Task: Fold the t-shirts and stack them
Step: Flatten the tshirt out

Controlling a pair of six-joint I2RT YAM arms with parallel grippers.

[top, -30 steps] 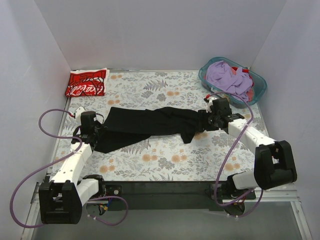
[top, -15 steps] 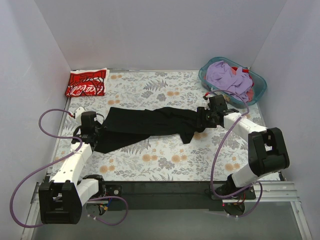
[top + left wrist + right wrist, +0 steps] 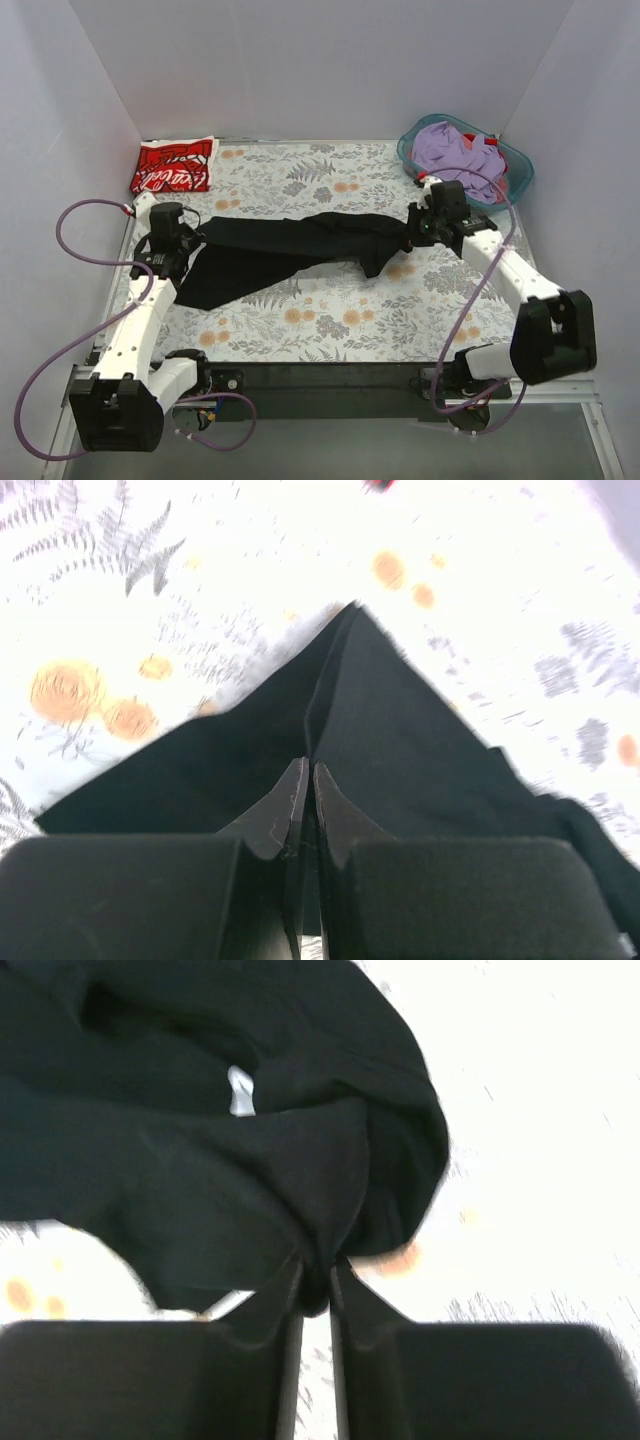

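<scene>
The left gripper (image 3: 310,780) has its jaws pinched together on a crease of the black t-shirt (image 3: 400,730). The cloth rises from the grip to a pointed peak. Around the t-shirt lies a floral table cover (image 3: 230,570): orange blooms (image 3: 65,690) to its left, grey fern sprigs (image 3: 130,540) beyond them. A blurred red scrap (image 3: 378,484) sits past the peak.

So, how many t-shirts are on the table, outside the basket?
2. The black shirt lies stretched across the middle; the red shirt sits folded at the far left corner. Clothes heaped in the basket may hide more.
</scene>
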